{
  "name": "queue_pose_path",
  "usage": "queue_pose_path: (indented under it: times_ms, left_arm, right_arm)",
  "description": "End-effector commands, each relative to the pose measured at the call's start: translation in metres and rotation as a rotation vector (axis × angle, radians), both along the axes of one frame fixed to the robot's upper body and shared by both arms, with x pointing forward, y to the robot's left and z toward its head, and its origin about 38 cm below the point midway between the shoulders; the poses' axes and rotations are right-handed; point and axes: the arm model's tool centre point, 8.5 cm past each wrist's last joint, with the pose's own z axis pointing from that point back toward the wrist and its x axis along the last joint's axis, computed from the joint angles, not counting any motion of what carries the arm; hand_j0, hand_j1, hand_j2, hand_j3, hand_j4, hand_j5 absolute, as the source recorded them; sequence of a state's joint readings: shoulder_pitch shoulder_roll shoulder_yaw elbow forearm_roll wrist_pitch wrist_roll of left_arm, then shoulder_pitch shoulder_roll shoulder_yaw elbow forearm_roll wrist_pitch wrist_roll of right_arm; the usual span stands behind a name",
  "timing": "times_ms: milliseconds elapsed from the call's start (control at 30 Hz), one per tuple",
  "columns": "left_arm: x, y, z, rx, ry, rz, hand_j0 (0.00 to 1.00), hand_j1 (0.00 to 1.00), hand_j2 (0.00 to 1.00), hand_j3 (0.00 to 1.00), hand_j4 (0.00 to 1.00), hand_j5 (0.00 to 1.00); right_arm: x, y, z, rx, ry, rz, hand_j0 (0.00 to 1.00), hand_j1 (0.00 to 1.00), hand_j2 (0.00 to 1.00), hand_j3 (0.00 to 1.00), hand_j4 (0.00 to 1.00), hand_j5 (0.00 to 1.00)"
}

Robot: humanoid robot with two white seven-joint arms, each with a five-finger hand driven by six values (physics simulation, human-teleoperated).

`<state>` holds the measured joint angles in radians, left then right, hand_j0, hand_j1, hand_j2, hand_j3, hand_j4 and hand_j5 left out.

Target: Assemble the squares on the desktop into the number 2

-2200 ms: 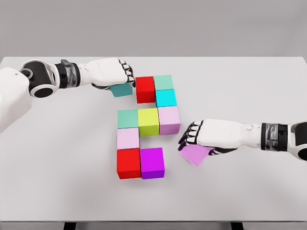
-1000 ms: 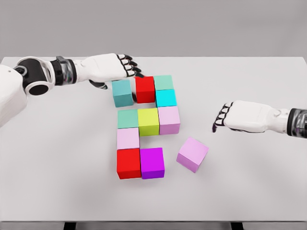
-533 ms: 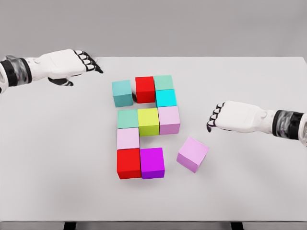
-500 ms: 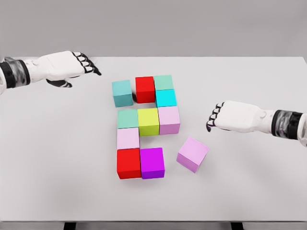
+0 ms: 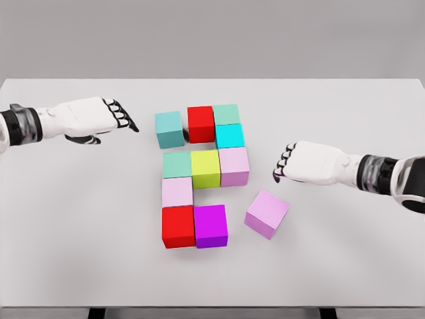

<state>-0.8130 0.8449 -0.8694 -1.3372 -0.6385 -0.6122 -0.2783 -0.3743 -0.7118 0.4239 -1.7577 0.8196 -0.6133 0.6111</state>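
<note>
- Head view shows the right hand (image 5: 300,161) hovering over the table (image 5: 345,252), fingers loosely curled downward and holding nothing, above and to the right of the loose lilac cube (image 5: 267,213).
- That lilac cube lies turned at an angle, a small gap away from the magenta cube (image 5: 210,226) that ends the bottom row; this is the piece left to seat.
- Beside the magenta cube, touching it, sits the lower red cube (image 5: 178,226); the pale pink cube (image 5: 177,191) stands above that, then the middle row of green cube (image 5: 176,165), yellow cube (image 5: 206,167) and pink cube (image 5: 234,165).
- Higher up, the cyan cube (image 5: 230,135) and mint cube (image 5: 226,114) adjoin the upper red cube (image 5: 200,123); the teal cube (image 5: 169,128) stands just beside it with a thin gap.
- Left hand (image 5: 96,117) hangs well left of the teal cube, fingers extended, empty.
- Judging by looks, the blocks are rigid, light and smooth-faced; pinching the lilac cube across two opposite side faces should hold it, and it needs squaring before sliding in beside the magenta one.
</note>
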Motion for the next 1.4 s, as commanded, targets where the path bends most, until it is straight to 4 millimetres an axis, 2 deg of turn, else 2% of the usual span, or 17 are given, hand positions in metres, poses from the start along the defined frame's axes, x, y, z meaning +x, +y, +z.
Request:
queue_pose_path:
  times_ms: [0,200,433,700,1067,1367]
  left_arm:
    - [0.000,0.000,-0.001,-0.001,0.002,0.002,0.83,0.83,0.83,0.83,0.83,0.83]
    - [0.004,-0.007,-0.003,-0.006,0.006,-0.002,0.84,0.84,0.84,0.84,0.84,0.84]
    - [0.013,-0.013,-0.017,-0.007,0.034,0.019,0.84,0.84,0.84,0.84,0.84,0.84]
    - [0.022,-0.019,-0.025,-0.008,0.044,0.032,0.84,0.84,0.84,0.84,0.84,0.84]
    - [0.023,-0.033,-0.030,-0.018,0.054,0.013,0.85,0.85,0.85,0.85,0.85,0.85]
    - [0.022,-0.037,-0.028,-0.017,0.056,0.005,0.85,0.85,0.85,0.85,0.85,0.85]
  right_arm:
    - [0.000,0.002,-0.001,-0.004,-0.005,-0.001,0.58,0.58,0.58,0.58,0.58,0.58]
    - [-0.006,0.011,-0.015,-0.036,0.011,0.024,0.58,0.58,0.58,0.58,0.58,0.58]
    - [-0.012,0.019,-0.027,-0.034,0.035,0.040,0.58,0.58,0.58,0.58,0.58,0.58]
    - [-0.014,0.023,-0.028,-0.025,0.041,0.046,0.58,0.58,0.58,0.58,0.58,0.58]
    - [-0.014,0.027,-0.028,-0.011,0.042,0.053,0.58,0.58,0.58,0.58,0.58,0.58]
    - [-0.012,0.029,-0.025,-0.003,0.035,0.056,0.58,0.58,0.58,0.58,0.58,0.58]
